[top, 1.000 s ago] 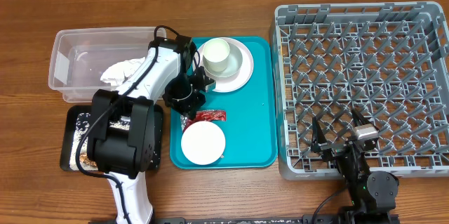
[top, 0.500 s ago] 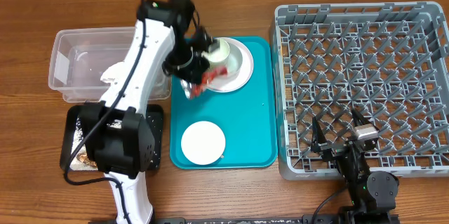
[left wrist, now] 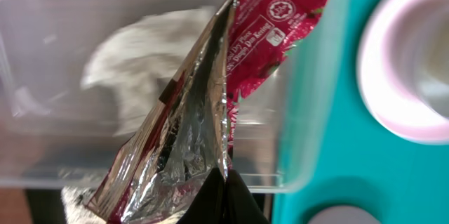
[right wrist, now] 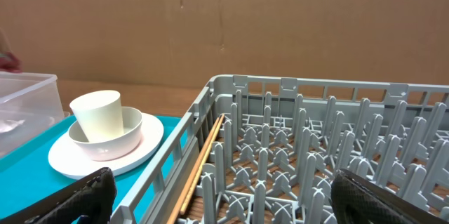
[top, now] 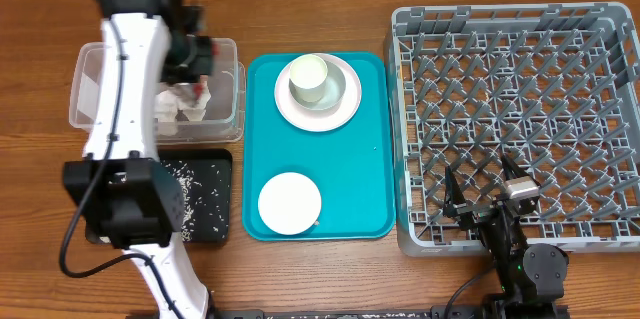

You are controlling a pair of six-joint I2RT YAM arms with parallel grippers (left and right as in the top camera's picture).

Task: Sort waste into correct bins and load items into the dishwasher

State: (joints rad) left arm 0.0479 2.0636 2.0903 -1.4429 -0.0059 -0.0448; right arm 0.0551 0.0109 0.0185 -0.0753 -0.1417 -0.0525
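My left gripper (top: 196, 63) hangs over the clear tub (top: 92, 64), shut on the shiny red and silver wrapper (left wrist: 210, 90). In the left wrist view its black fingertips (left wrist: 235, 196) pinch the wrapper's lower edge. A crumpled white napkin (top: 182, 105) lies in the tub under it. The black tray (top: 215, 164) holds white grains. On the teal tray (top: 365, 179) a cup (top: 309, 77) stands in a bowl on a large plate (top: 343, 109), with a small plate (top: 290, 202) nearer the front. My right gripper (right wrist: 231, 206) is open and empty at the front left corner of the grey dish rack (top: 520, 109).
The left arm (top: 125, 149) runs from the front edge up across the black tray's left side. A thin light-brown stick (right wrist: 200, 164) lies along the rack's left wall in the right wrist view. A cardboard wall stands behind the table.
The left arm has lifted the red wrapper off the teal tray and swung left over the clear tub, uncovering the black tray. The right arm has not moved.
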